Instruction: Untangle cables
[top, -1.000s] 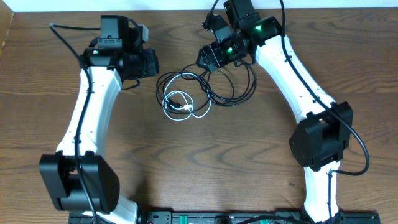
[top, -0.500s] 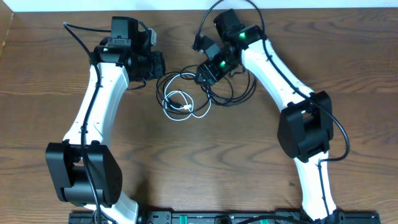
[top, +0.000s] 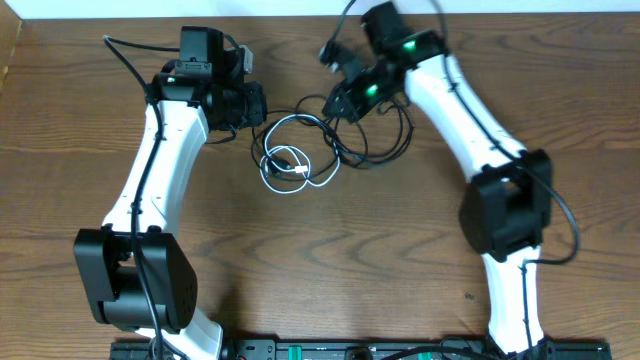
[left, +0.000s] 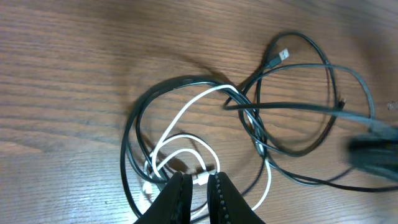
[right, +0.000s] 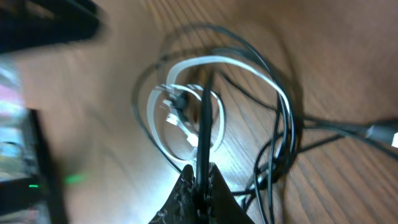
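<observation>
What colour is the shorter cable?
The shorter cable is white, clearest in the left wrist view.

black cable (left: 186, 79): long and thin, sprawled over the wood in several loose, overlapping loops

plug end (left: 283, 55): small, light-tipped, lying at the far edge of one black loop

white cable (right: 202, 60): shorter, curled into a couple of small loops, flat on the table

tangle: the white coil sits inside one black loop, strands crossing (proper spaghetti)

held bit: one black strand is pinched in the right gripper (right: 200, 177)
</observation>
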